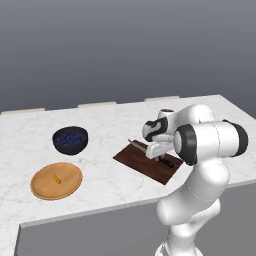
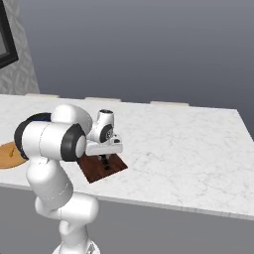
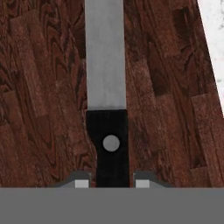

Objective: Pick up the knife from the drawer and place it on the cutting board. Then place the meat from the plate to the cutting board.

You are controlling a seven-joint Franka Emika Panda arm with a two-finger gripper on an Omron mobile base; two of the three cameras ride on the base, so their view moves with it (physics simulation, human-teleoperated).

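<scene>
The gripper [image 3: 108, 183] sits low over the cutting board [image 3: 48, 96], and the knife [image 3: 106, 87] lies directly under it, its black handle running up between the 2 fingertips [image 3: 81, 183] and its silver blade reaching straight ahead of the hand along the board's grain. The long axis of the knife is square to the line joining the 2 tips, so any retreat has to go straight up off the handle, not sideways along it. The tips stand just beside the handle on either flank, with only a sliver of gap if any; whether they are clamped on it or have begun to let go cannot be told from these pictures. In the left base view the gripper [image 1: 159, 154] hangs over the middle of the cutting board [image 1: 131, 158], with the blade [image 1: 137, 145] poking out on the far left side of the hand. The knife looks to be resting flat on the wood, so the 1st half of the task seems close to done, pending release. The meat [image 1: 56, 177] lies well apart, on the plate [image 1: 42, 190] far out to the gripper's left and nearer the counter's front edge, in front of the bowl of berries [image 1: 70, 139]. The next reach would therefore swing leftward, across open counter.
</scene>
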